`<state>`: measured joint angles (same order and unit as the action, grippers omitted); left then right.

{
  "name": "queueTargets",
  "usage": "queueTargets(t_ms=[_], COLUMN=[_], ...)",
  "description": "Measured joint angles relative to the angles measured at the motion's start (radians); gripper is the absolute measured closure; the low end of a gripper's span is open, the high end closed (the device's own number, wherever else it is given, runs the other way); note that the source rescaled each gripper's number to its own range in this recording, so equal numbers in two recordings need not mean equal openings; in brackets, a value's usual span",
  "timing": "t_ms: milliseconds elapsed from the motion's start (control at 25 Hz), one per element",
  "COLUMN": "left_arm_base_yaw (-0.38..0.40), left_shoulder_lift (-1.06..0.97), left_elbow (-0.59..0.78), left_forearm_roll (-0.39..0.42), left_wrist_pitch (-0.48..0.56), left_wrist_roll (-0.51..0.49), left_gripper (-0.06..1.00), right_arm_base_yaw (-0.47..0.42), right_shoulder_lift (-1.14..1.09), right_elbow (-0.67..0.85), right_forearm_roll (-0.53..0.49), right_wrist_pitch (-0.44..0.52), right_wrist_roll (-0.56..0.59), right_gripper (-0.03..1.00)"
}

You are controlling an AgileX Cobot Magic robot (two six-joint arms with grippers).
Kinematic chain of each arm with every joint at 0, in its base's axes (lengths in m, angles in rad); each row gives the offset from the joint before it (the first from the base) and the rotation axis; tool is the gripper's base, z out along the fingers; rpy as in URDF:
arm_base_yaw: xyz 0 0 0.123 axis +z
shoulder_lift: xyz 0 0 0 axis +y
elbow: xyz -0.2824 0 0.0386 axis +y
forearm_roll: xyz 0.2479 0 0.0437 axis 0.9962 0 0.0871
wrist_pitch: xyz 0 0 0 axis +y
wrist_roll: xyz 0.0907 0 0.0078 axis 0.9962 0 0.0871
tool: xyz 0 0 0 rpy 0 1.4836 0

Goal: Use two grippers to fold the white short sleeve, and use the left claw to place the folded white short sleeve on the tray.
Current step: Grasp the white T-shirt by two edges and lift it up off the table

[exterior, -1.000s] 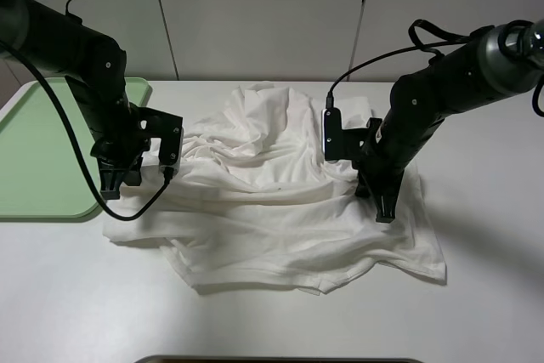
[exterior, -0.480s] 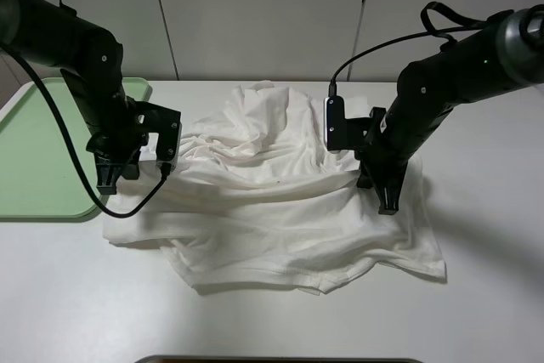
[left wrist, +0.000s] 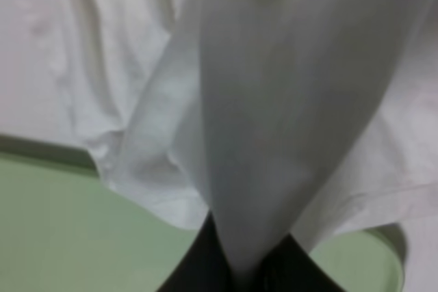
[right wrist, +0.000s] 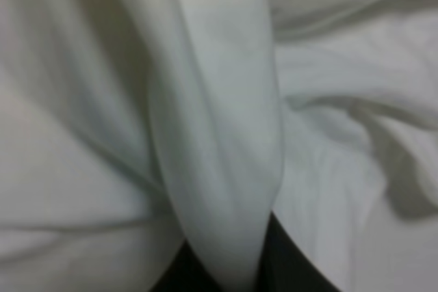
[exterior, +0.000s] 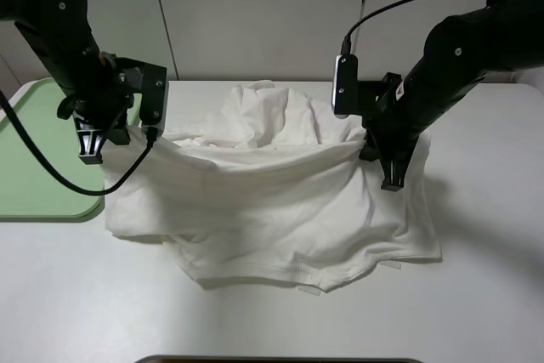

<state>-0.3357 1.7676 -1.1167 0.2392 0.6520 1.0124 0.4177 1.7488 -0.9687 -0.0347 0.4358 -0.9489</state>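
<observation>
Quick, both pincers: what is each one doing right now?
Left pincer: shut on the white T-shirt, edge lifted.
Right pincer: shut on the white T-shirt, edge lifted.

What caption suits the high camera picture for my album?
Left gripper and right gripper pinch the white short sleeve, holding its edges up beside the green tray.

High camera looks down from the near side; both wrist cameras sit close against the white short sleeve (exterior: 280, 201), which all views share

Blurred white short sleeve (left wrist: 287, 100) folds sat between the jaws in 2 wrist views, and the tray's (exterior: 25, 195) left side was cropped.
</observation>
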Motion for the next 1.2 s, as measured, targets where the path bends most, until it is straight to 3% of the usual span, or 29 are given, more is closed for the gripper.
queueTargets(t_ms=[440, 680, 1200], left_arm_base_yaw=[0.0, 0.0, -0.002], left_shoulder_lift=[-0.165, -0.312, -0.606], left_elbow=[0.0, 0.0, -0.004], left_forearm_roll=[-0.06, -0.067, -0.067], left_wrist_pitch=[0.029, -0.043, -0.038], left_wrist_roll=[-0.062, -0.168, -0.17], left_gripper=[0.94, 0.94, 0.94], right_arm_base_yaw=[0.0, 0.0, 0.0], right_shoulder_lift=[-0.24, -0.364, -0.533], right_elbow=[0.0, 0.001, -0.011], right_forearm_roll=[-0.028, -0.102, -0.109], right_wrist_pitch=[0.057, 0.089, 0.104], right_wrist_roll=[0.0, 0.009, 0.014], right_gripper=[0.97, 0.97, 0.97])
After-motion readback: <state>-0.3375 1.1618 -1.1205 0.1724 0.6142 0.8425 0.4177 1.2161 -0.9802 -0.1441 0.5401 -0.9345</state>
